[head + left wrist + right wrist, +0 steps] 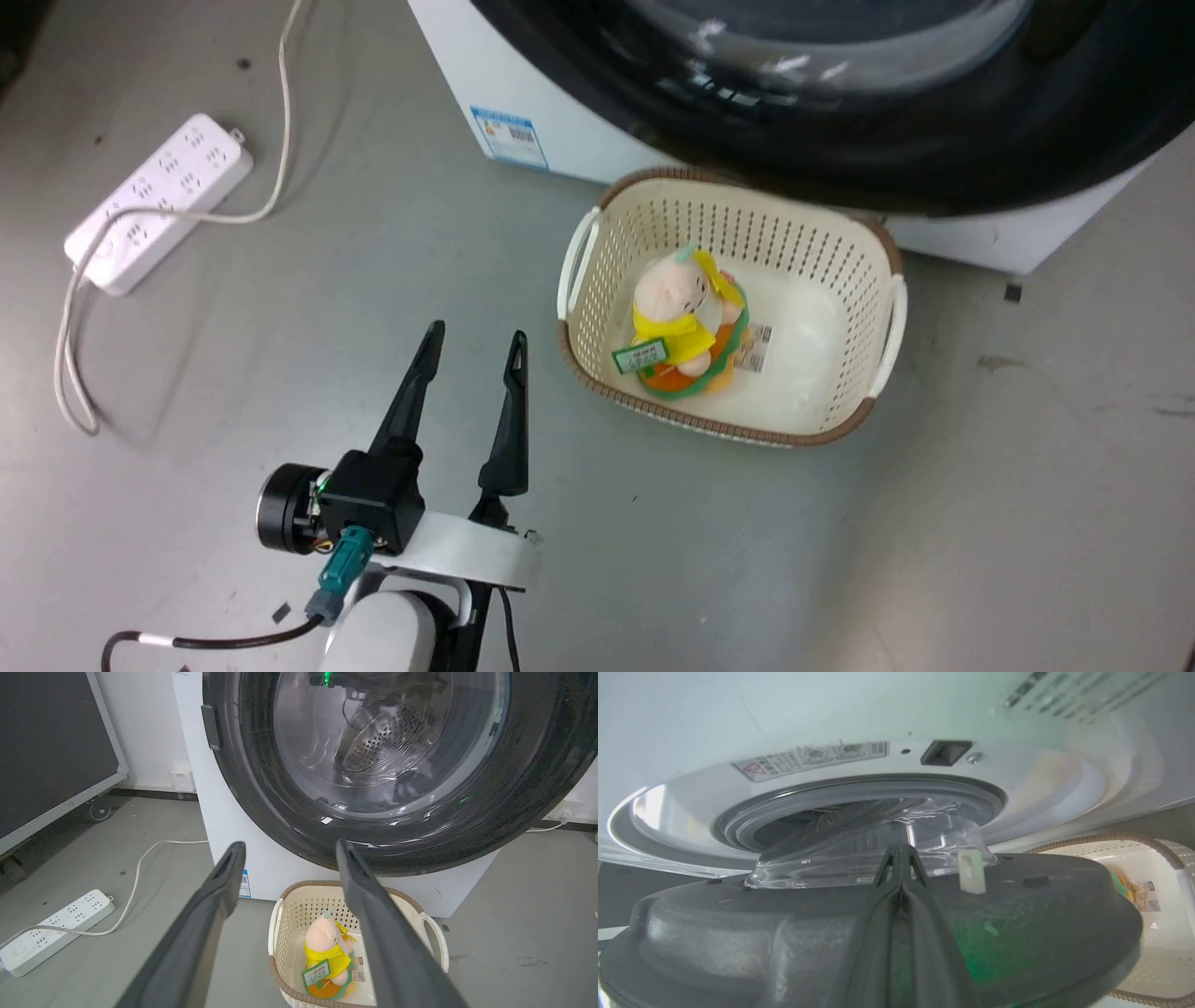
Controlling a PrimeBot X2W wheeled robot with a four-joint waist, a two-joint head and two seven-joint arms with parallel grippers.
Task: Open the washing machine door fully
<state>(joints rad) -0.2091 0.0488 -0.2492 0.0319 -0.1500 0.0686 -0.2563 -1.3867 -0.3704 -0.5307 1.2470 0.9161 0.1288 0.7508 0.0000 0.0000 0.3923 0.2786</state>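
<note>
The washing machine point(485, 75) is a white box with a blue label low on its front. Its door point(840, 140), a glossy black rim around bulging glass, stands partly swung out from the front and hangs over the floor. In the right wrist view my right gripper point(901, 851) is shut, with its fingers lying against the door's dark grey inner face point(738, 924). The glass bowl point(859, 858) is still close to the grey gasket point(859, 793). My left gripper point(476, 334) is open and empty, low over the floor, left of the door.
A cream perforated basket point(868, 271) holding a plush toy point(677, 317) sits on the floor just under the door. A white power strip point(159, 201) and its cable lie at the left. A dark board on wheels point(46, 742) stands left of the machine.
</note>
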